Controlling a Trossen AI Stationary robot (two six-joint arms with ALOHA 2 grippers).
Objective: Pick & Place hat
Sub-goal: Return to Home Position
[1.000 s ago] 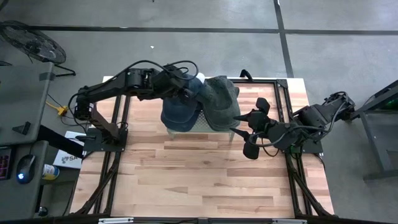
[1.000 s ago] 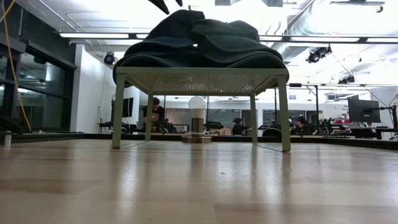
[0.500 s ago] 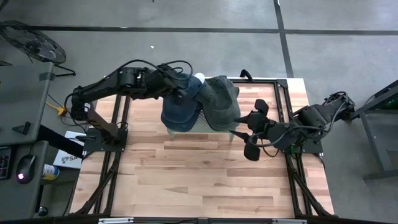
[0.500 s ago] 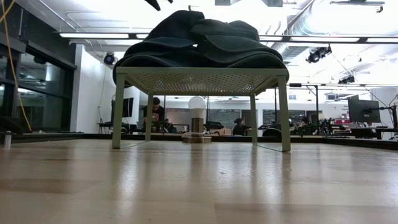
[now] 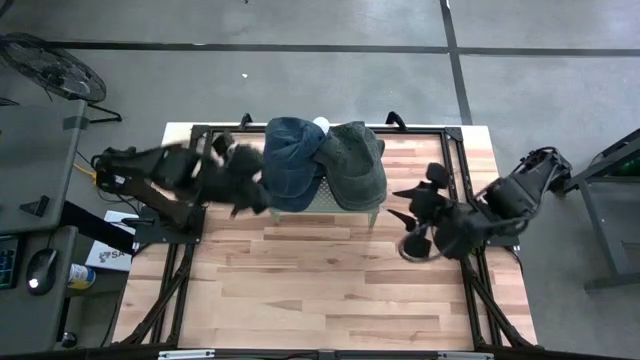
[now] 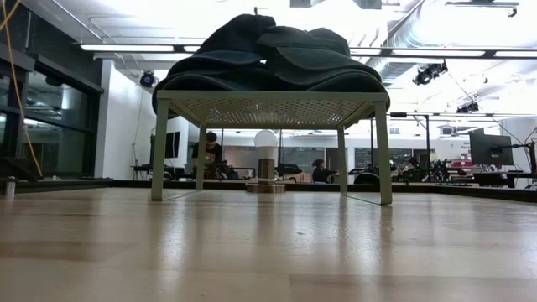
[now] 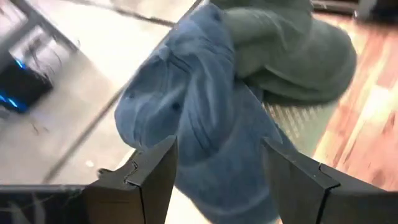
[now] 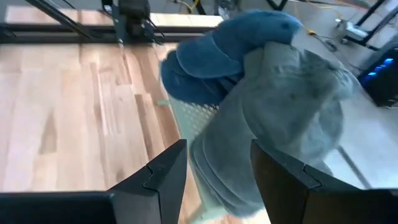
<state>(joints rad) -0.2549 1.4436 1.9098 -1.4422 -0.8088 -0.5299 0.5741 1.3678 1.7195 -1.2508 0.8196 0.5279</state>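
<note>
Two caps lie side by side on a small pale-green mesh stand (image 6: 268, 107): a blue denim cap (image 5: 292, 165) on its left half and a grey-green cap (image 5: 356, 165) on its right, their edges overlapping. In the low view both show as one dark heap (image 6: 268, 54) on the stand's top. My left gripper (image 5: 250, 182) is open and hovers left of the stand, facing the blue cap (image 7: 199, 118). My right gripper (image 5: 402, 218) is open and hovers right of the stand, facing the grey-green cap (image 8: 280, 118). Neither touches a cap.
The stand (image 5: 328, 200) sits near the far edge of the wooden table (image 5: 320, 290), with bare wood on its near side. Black frame rails (image 5: 470, 290) run along the table's sides. Beyond the table, the low view shows a room with people sitting far off.
My left arm has swung quickly away from above the blue cap, toward the table's left edge, and shows blurred. My right gripper has drawn back a little toward the table's right edge. Both caps stay on the stand.
</note>
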